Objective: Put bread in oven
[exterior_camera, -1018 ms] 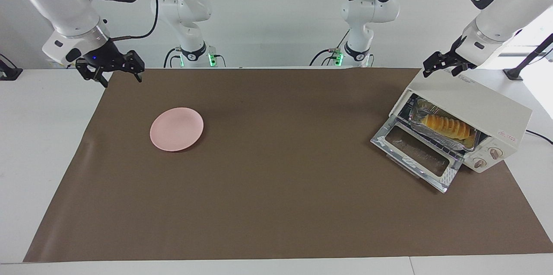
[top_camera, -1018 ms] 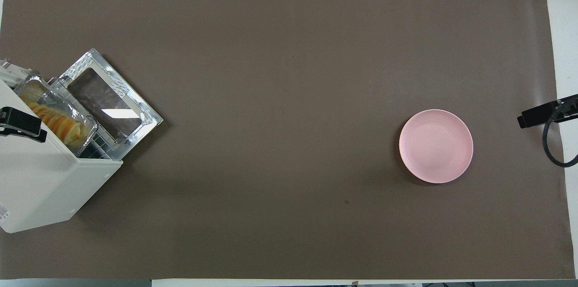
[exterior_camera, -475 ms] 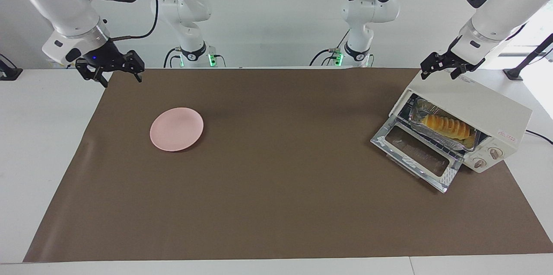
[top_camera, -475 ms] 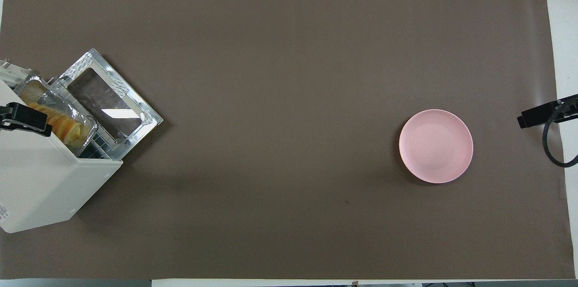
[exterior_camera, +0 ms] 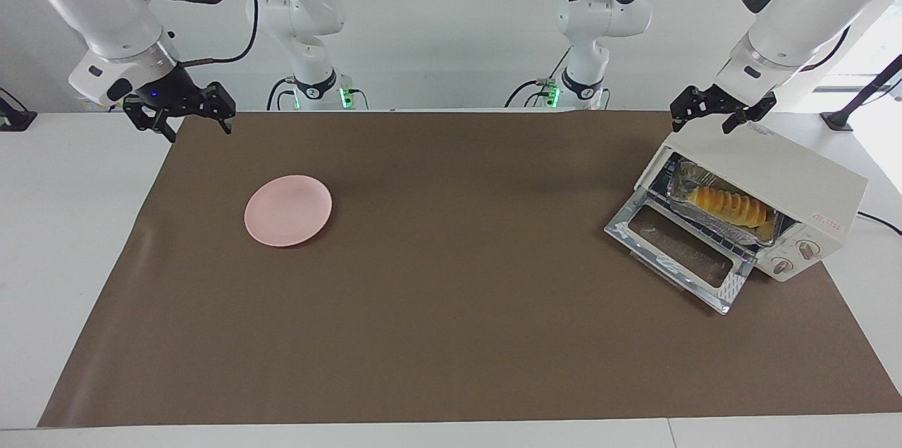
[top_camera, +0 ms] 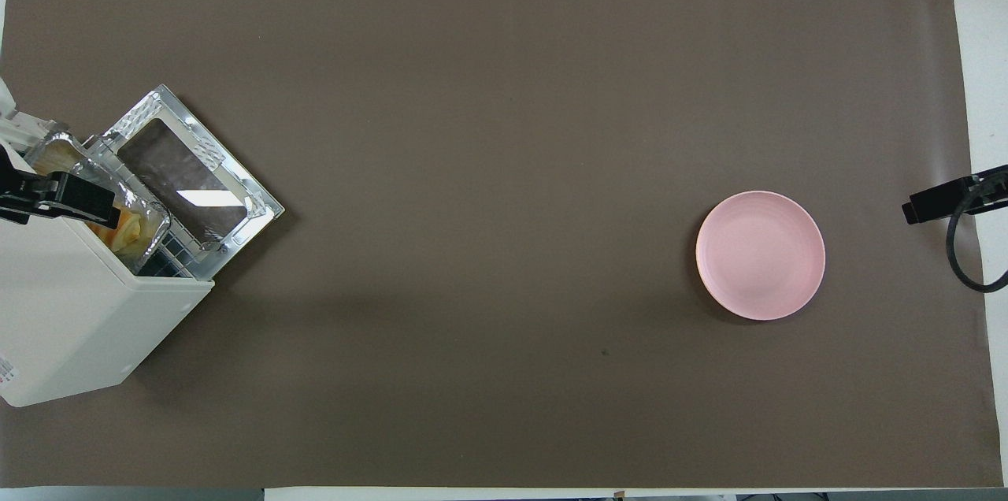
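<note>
Now the bread lies in a foil tray on the rack inside the oven, whose door hangs open and down toward the middle of the bench. Bread, tray and oven sit exactly as they did a second ago. What differs is the left gripper: a second ago it hung over the oven's top behind the middle of its door side, and it has since slid off toward the middle of the bench, so it is now over the oven's front edge, above the oven and touching nothing. Its fingers are spread apart and hold nothing. In the overhead view the left gripper covers part of the tray and bread.

The right gripper has not moved; it waits over the middle of the mat's edge far from the oven, fingers apart and empty.

The oven stands angled at the mat's edge at the left arm's end, its open door reaching onto the mat. From the door to the plate the mat is bare, a wide open stretch.

Count: one bread, one tray, one oven with two knobs, one pink plate, one brown mat, two grippers.
</note>
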`<control>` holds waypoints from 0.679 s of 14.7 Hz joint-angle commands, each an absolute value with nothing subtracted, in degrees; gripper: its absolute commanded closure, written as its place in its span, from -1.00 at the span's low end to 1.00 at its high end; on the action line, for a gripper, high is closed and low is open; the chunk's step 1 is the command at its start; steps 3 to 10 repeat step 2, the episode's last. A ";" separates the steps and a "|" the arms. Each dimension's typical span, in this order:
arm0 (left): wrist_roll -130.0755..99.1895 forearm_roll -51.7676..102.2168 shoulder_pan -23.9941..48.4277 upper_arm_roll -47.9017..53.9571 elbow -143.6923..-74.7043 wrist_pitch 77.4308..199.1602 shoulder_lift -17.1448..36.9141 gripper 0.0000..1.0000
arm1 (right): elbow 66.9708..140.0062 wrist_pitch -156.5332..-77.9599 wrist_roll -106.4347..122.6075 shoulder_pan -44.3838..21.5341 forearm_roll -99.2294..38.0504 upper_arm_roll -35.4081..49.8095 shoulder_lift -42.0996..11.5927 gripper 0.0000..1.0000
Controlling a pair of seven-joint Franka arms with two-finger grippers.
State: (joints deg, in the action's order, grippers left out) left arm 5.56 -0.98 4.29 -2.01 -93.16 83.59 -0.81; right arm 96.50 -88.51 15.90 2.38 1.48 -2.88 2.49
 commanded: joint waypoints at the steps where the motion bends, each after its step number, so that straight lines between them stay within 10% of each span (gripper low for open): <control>1: 5.01 -0.62 4.22 -2.11 -92.29 84.02 -0.18 -1.00 | 98.09 -88.42 16.61 3.16 2.11 -2.11 3.96 -1.00; 10: 5.01 -0.53 4.22 -2.11 -92.29 84.11 -0.18 -1.00 | 98.09 -88.33 16.61 3.16 2.11 -2.11 3.96 -1.00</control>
